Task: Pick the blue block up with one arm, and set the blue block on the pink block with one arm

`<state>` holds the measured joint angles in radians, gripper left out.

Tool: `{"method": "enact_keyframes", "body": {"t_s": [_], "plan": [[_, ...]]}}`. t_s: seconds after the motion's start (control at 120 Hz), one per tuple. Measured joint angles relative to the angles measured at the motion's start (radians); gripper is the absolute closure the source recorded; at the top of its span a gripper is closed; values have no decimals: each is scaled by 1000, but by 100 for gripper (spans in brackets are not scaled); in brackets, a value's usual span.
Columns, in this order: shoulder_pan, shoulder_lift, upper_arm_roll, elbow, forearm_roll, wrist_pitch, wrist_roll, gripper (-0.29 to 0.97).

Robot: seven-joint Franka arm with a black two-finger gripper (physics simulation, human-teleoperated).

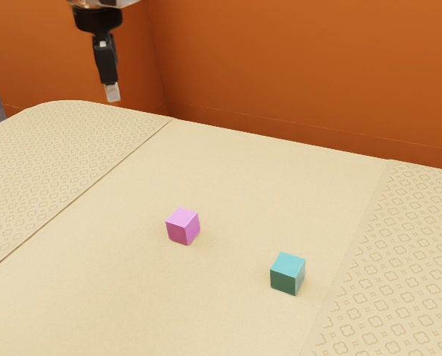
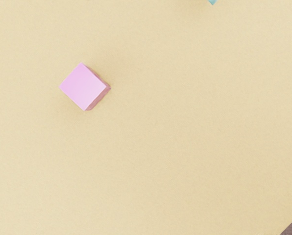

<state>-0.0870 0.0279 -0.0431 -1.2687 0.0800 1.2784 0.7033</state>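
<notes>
Pink block (image 1: 182, 225), blue block (image 1: 288, 272): smooth cubes apart.

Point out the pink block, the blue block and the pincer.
pink block (image 1: 182, 226): exterior view, visible middle, just below its top face.
blue block (image 1: 288, 273): exterior view, visible middle, where the top face meets the sides.
pincer (image 1: 113, 92): exterior view, its pale lower end, high above the table.

pink block (image 1: 182, 225): pink | blue block (image 1: 288, 272): teal-blue | table (image 1: 243, 170): plain tan, patterned sides | wall (image 1: 317, 59): orange
</notes>
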Motion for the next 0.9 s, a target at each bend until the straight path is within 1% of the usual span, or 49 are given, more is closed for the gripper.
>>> {"method": "enact_keyframes", "body": {"t_s": [0.167, 0.2, 0.25, 0.317, 0.342, 0.392, 0.433, 0.475, 0.517, 0.6, 0.675, 0.8, 0.9], "plan": [[18, -3, -5, 0, 3, -3, 15, 0], [46, -4, -25, -4, -2, -2, 16, 0], [88, -35, -51, -19, -5, -1, 18, 0], [141, -110, -80, -99, -10, 4, 32, 0], [151, -136, -92, -153, -19, 17, 47, 0], [145, -172, -141, -251, -36, 46, 87, 0], [129, -177, -202, -287, -45, 62, 122, 0], [104, -170, -245, -300, -54, 76, 156, 0], [84, -156, -267, -305, -67, 87, 190, 0], [66, -80, -302, -309, -98, 118, 252, 0], [43, -27, -312, -318, -116, 164, 300, 0], [13, -1, -316, -369, -144, 257, 366, 0], [-18, 54, -315, -377, -152, 319, 382, 0]]}}
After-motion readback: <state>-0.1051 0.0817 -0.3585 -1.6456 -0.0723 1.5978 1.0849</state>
